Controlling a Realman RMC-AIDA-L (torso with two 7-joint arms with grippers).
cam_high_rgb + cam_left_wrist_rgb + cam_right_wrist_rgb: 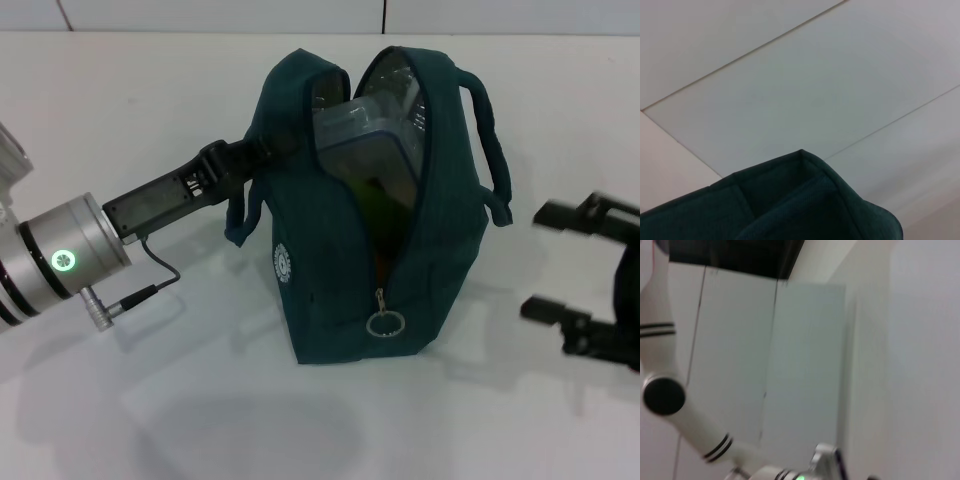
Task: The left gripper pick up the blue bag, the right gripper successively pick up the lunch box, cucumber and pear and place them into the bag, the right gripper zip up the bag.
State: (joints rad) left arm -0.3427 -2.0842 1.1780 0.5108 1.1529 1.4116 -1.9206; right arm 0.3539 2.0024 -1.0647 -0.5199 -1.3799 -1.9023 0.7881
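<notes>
Left pincer (262, 152): clamped on the bag's upper left edge
Right pincer (545, 262): spread wide, empty, well apart from the bag on its right
Bag (340, 270): upright on the white surface (150, 400), top gaping, zip pull (384, 322) low at front
Lunch box (372, 125): inside the bag, tilted

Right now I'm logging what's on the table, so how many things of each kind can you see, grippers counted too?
Bags: 1, the blue bag, unzipped.
Lunch boxes: 1, the lunch box inside the bag.
Green items under the box: 1, kind unclear.
Grippers: 2, left gripper at the bag's edge, right gripper open beside it.
Total: 5.
</notes>
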